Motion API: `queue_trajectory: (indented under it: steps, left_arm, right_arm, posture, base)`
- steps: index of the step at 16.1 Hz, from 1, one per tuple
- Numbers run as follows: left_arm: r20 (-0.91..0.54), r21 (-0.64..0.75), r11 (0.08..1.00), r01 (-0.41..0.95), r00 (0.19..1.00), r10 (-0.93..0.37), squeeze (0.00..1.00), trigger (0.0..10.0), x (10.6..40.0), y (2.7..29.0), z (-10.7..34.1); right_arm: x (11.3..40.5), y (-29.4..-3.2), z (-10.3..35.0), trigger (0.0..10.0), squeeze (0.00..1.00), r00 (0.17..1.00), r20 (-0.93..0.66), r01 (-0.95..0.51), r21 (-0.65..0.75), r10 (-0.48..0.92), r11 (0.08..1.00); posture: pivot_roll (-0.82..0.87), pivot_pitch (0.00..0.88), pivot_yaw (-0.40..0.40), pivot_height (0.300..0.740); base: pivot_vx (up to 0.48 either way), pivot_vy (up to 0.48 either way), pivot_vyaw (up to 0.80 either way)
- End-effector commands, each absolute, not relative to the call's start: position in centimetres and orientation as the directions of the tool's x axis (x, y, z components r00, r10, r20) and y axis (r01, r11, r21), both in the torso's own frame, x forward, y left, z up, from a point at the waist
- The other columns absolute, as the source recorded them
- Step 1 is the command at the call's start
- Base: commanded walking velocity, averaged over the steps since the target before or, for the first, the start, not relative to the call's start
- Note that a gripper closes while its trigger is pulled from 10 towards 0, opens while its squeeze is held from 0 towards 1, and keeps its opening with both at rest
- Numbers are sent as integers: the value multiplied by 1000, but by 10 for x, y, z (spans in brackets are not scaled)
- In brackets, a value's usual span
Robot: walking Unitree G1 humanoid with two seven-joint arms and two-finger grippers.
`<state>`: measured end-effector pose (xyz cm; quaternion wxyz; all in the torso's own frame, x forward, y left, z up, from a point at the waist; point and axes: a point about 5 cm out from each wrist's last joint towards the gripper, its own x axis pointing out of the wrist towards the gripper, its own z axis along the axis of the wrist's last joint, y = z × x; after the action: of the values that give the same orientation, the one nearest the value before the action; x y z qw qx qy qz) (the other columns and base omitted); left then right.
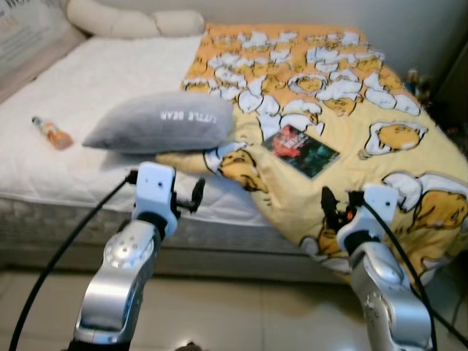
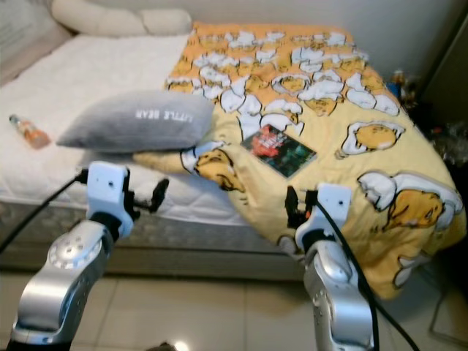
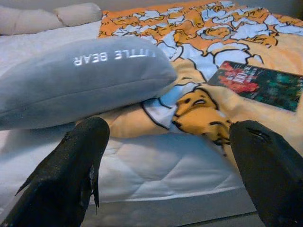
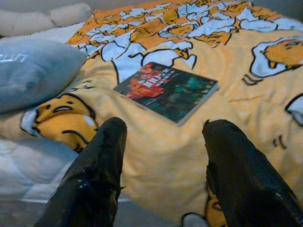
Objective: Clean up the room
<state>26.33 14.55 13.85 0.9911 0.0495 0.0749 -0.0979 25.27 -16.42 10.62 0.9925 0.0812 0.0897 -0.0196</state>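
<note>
Both hands hover at the bed's (image 1: 66, 201) front edge, fingers apart: left hand (image 3: 170, 165) before the grey pillow (image 1: 164, 121), right hand (image 4: 163, 161) before the book (image 1: 300, 151) on the yellow blanket (image 1: 380, 95). A small bottle (image 1: 51, 132) lies near the bed's left edge.

Head eyes overlook bed (image 1: 110, 73) — wrists closer, sharing it

A grey pillow (image 1: 164, 121) lies on the bed's yellow blanket (image 1: 351, 117) edge, a book (image 1: 300, 151) beside it.
</note>
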Motion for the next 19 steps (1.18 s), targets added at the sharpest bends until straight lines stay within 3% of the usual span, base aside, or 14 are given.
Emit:
queue_trajectory:
  steps: [1, 19]
  left_arm:
    - [-159, 102, 980, 173, 975, -156, 906, 10000, 263, 154, 139]
    - [-168, 101, 980, 169, 974, -151, 902, 10000, 259, 156, 137]
  right_arm:
    - [254, -157, 108, 10000, 24, 985, -173, 20, 164, 9, 986]
    - [252, -155, 107, 10000, 0, 983, -180, 10, 161, 20, 987]
  posture:
    - [50, 0, 20, 740]
    - [50, 0, 22, 740]
  base:
    - [0, 386, 0]
    - [0, 385, 0]
